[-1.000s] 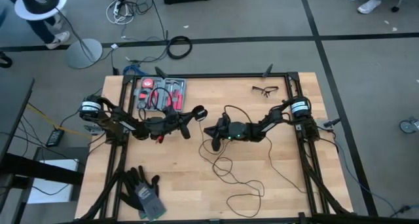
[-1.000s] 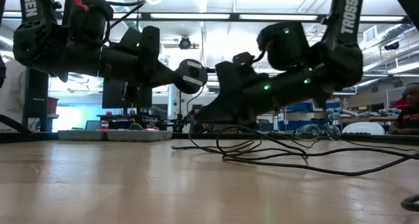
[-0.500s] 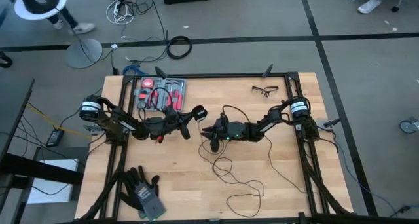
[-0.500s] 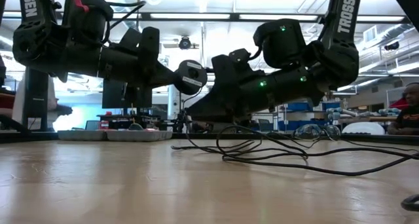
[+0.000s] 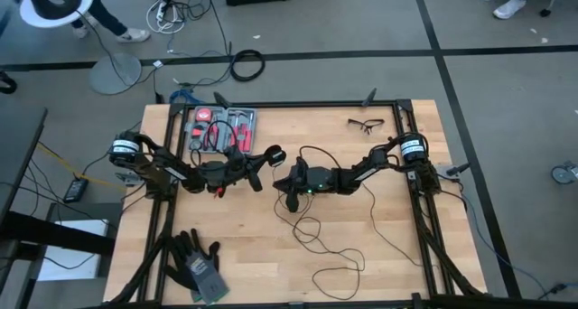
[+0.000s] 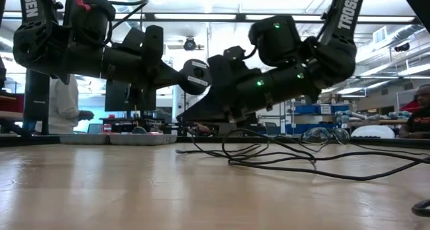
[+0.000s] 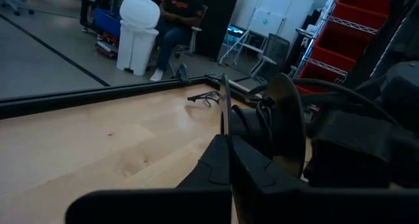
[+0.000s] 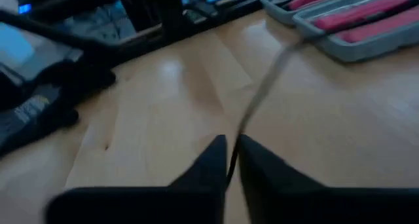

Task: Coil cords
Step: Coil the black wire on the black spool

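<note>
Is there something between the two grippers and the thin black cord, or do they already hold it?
Nothing visible stands between. The left gripper is shut on the cord just behind its round puck; the right gripper is still closing on the same cord, close beside it. The rest lies loose on the table.

Grey floor crossed by black tape lines, red bins, bright ceiling strip lights.

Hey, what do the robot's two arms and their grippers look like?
Both arms are dark, jointed and tube-like. A white round label sits at each base. White TROSSEN lettering runs along the upper links. Green lights glow on the right arm's wrist. The left gripper and right gripper have slim black fingers.
</note>
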Action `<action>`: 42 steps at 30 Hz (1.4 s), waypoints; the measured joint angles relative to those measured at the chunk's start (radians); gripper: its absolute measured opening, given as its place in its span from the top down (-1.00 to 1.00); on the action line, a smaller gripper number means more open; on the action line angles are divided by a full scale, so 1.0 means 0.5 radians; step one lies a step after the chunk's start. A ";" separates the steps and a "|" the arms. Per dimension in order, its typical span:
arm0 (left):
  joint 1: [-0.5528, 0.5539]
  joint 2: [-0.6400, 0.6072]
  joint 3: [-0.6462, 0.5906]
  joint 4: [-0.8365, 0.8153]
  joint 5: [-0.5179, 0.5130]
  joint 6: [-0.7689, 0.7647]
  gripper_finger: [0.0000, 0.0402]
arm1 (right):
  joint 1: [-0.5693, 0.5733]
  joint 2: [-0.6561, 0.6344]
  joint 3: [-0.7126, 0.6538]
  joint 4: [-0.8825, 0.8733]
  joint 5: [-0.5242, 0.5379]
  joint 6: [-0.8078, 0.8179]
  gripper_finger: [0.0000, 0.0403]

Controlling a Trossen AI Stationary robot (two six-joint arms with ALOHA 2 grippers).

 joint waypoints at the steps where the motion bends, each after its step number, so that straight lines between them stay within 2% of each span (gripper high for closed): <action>1: 0.000 0.000 -0.001 0.001 0.000 0.000 1.00 | 0.000 0.000 0.033 -0.053 -0.005 -0.032 0.93; 12: 0.001 -0.002 0.001 -0.137 -0.019 -0.068 1.00 | -0.038 -0.023 0.345 -0.425 -0.210 -0.242 0.99; 22: -0.014 0.002 -0.001 -0.298 0.017 -0.100 1.00 | -0.122 -0.316 0.348 -0.745 -0.197 -0.323 0.99; 31: -0.016 0.002 -0.001 -0.303 0.042 -0.104 1.00 | -0.124 -0.558 0.346 -1.128 0.172 -0.506 1.00; 37: -0.016 0.002 -0.001 -0.304 0.055 -0.108 1.00 | -0.130 -0.690 0.346 -1.449 0.447 -0.468 1.00; 42: -0.016 0.002 -0.003 -0.295 0.070 -0.114 1.00 | -0.130 -0.675 0.346 -1.635 0.495 -0.329 1.00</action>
